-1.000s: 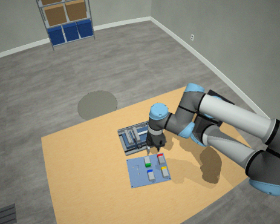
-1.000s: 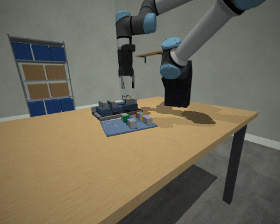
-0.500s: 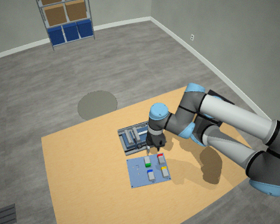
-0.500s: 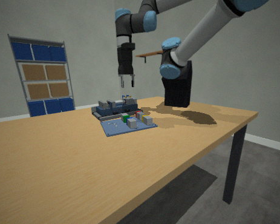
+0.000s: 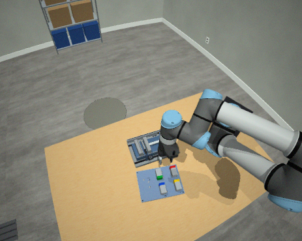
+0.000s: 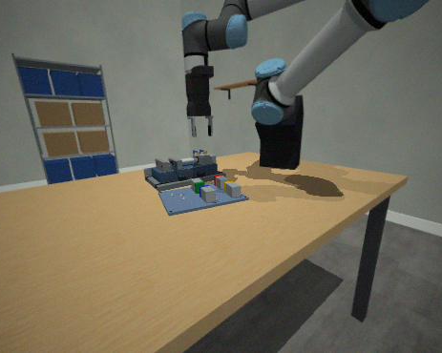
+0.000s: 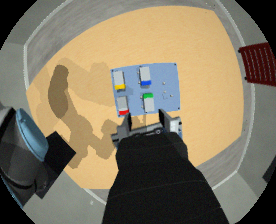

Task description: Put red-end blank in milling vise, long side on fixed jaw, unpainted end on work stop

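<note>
1. Top, ext. & wrist views: a UR arm point(image 5: 256, 122) point(image 6: 320, 54) point(image 7: 9, 142) reached in from the right over a wood table point(image 5: 98, 182) point(image 6: 105, 238) point(image 7: 209, 80).
2. Its gripper point(image 5: 166, 161) point(image 6: 201, 134) point(image 7: 145, 116) pointed down, fingers apart at full width, w/ nothing btwn them. It hung well above the table, fingertips clear of all parts.
3. A blue plate point(image 5: 150, 193) point(image 6: 181, 205) point(image 7: 169, 75) lay flat on the table, on the near side of the vise point(image 5: 135, 153) point(image 6: 186, 173) point(image 7: 175, 125). A few small pale pins stood on its left part.
4. Task's part: the red-ended blank point(image 5: 173, 171) point(image 6: 221, 181) point(image 7: 123, 104) sat at the plate's far right, red end toward the far edge. It was not in the vise.
5. Green-ended blank point(image 5: 158, 172) point(image 6: 198, 186) point(image 7: 148, 103): just left of the red one, green end facing near.
6. Blue-ended blank point(image 5: 163, 188) point(image 6: 208, 194) point(image 7: 145, 75): near side of the green one, blue end facing far.
7. Yellow-ended blank point(image 5: 177, 185) point(image 6: 233, 189) point(image 7: 119, 80): near right, yellow end facing far. All 4 were apart, none stacked.
8. Bkgd: a shelf unit point(image 5: 54, 42) point(image 6: 57, 62) w/ blue & brown boxes stood at far left, by the wall.
</note>
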You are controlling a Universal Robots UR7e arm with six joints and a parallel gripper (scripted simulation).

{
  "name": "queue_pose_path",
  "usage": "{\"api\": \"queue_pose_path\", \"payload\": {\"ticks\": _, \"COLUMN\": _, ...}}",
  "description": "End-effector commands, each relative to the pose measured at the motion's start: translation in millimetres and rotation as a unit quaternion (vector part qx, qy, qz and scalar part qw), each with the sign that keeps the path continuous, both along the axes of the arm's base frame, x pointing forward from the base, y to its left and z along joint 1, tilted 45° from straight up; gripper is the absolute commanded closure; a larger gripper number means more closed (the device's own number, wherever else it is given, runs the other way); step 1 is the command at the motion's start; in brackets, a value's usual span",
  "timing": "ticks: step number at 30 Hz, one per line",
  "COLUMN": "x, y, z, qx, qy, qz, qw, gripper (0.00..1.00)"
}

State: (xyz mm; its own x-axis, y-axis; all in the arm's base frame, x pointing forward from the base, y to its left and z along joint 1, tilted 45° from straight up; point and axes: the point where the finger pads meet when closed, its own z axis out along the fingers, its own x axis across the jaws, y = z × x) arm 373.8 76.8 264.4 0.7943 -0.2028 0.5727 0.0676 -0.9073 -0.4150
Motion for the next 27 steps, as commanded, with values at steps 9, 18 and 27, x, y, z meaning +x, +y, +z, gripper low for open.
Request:
{"api": "queue_pose_path", "payload": {"ticks": 9, "x": -1.3, "y": -0.6, "z": 1.8, "qx": 0.0, "qy": 0.0, "qz": 0.0, "qw": 1.0, "gripper": 0.0}}
{"api": "queue_pose_path", "payload": {"ticks": 18, "x": -2.4, "y": -1.8, "z": 4.4, "qx": -0.001, "qy": -0.002, "qz": 0.0, "qw": 1.0, "gripper": 0.0}}
{"api": "queue_pose_path", "payload": {"ticks": 27, "x": -4.2, "y": -14.9, "z": -4.2, "qx": 0.0, "qy": -0.001, "qz": 0.0, "qw": 1.0, "gripper": 0.0}}
